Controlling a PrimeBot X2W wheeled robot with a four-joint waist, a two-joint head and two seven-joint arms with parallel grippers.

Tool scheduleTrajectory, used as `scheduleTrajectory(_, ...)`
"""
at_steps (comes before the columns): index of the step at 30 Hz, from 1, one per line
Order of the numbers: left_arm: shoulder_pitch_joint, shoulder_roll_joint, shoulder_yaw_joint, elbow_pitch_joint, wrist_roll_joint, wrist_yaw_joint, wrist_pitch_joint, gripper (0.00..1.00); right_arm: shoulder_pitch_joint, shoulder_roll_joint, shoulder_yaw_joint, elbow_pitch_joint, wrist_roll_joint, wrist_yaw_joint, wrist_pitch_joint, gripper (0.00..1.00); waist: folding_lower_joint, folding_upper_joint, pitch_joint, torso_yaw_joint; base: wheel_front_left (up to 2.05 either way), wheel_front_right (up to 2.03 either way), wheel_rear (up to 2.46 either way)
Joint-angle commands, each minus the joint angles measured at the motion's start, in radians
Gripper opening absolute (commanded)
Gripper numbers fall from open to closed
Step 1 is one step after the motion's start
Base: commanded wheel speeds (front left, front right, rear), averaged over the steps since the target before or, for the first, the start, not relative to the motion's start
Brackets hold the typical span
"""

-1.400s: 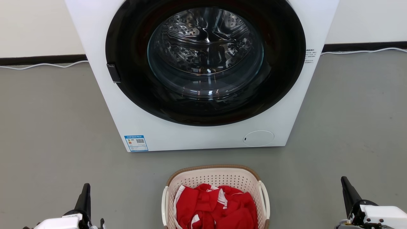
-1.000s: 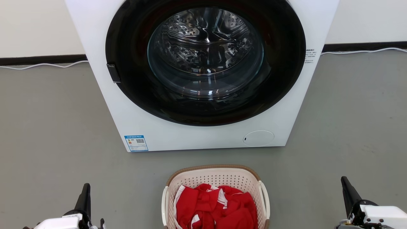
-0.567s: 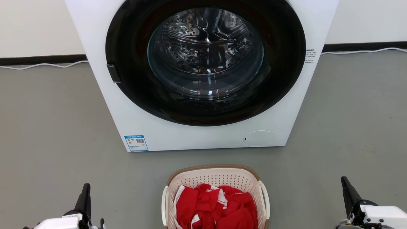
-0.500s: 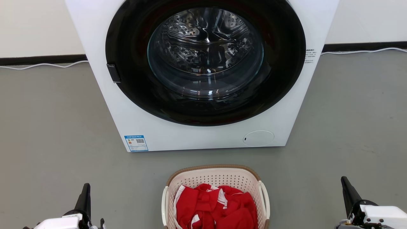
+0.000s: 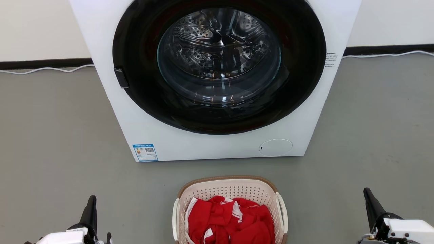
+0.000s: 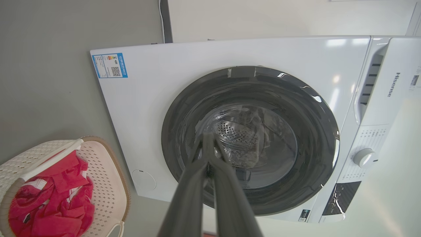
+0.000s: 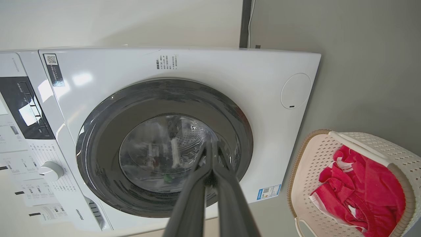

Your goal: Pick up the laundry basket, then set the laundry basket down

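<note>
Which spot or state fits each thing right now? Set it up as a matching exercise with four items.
Column 1
1. laundry basket
2. red clothes
3. blue label
4. left end effector

Column 2
A. shut, at the lower left of the head view
B. on the grey floor, in front of the washing machine
C. stuck on a bottom corner of the machine's front
D. piled inside the basket

Pairs: 1-B, 2-D, 3-C, 4-A
</note>
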Motion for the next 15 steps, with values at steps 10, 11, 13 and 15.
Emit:
scheduleTrajectory(10, -0.05, 0.012, 0.031, -0.025, 0.008, -0.007, 0.008, 0.0, -0.044, -0.009, 0.02, -0.029, 0.008, 0.003, 0.007, 0.0, 0.0, 0.0, 0.0, 0.0, 0.0, 0.0, 0.0)
scheduleTrajectory(11, 0.0, 0.0, 0.0, 0.0, 0.0, 0.0, 0.0, 1.0, 0.0, 0.0, 0.0, 0.0, 0.0, 0.0, 0.0, 1.0, 0.0001, 0.0, 0.0, 0.0, 0.0, 0.0, 0.0)
scheduleTrajectory(13, 0.005, -0.004, -0.002, 0.018, 0.0, 0.0, -0.002, 1.0, 0.009, 0.005, 0.001, 0.016, -0.001, 0.0, 0.0, 1.0, 0.0, 0.0, 0.0, 0.0, 0.0, 0.0, 0.0)
scheduleTrajectory(15, 0.019, -0.014, -0.004, 0.036, 0.0, 0.0, -0.003, 1.0, 0.024, 0.013, 0.003, 0.035, -0.001, 0.0, 0.0, 1.0, 0.0, 0.0, 0.001, 0.0, 0.0, 0.0, 0.0)
